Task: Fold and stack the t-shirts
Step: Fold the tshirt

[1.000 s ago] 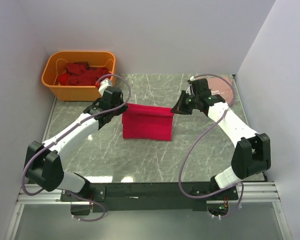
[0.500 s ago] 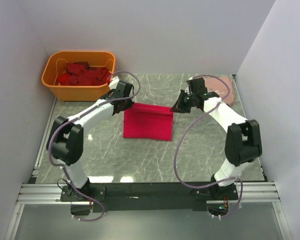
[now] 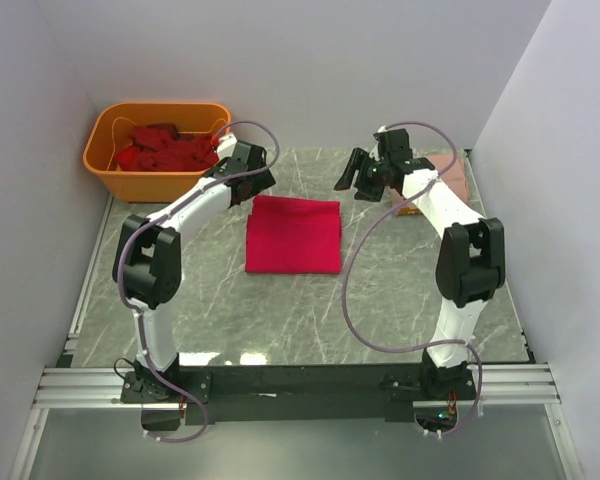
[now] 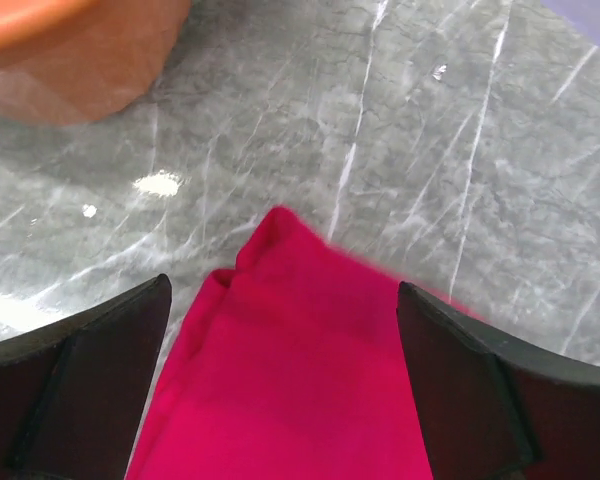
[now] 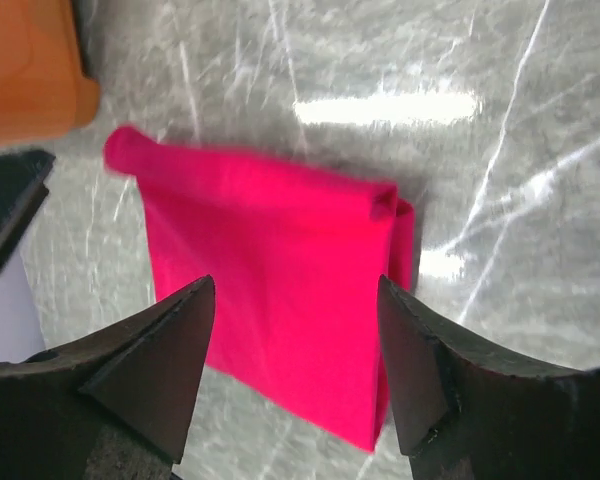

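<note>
Released since before, left claw (image 4: 282, 290) and right claw (image 5: 295, 285) open, empty, by far edge of folded crimson t-shirt (image 3: 293, 234)

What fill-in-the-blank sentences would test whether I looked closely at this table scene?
The dark red t-shirts lie heaped in the ____ tub.
The left end effector and right end effector both have ____ jaws.
The folded crimson-pink t-shirt lies on the table, gripped by ____ of them.
Missing words: orange; open; neither.
</note>
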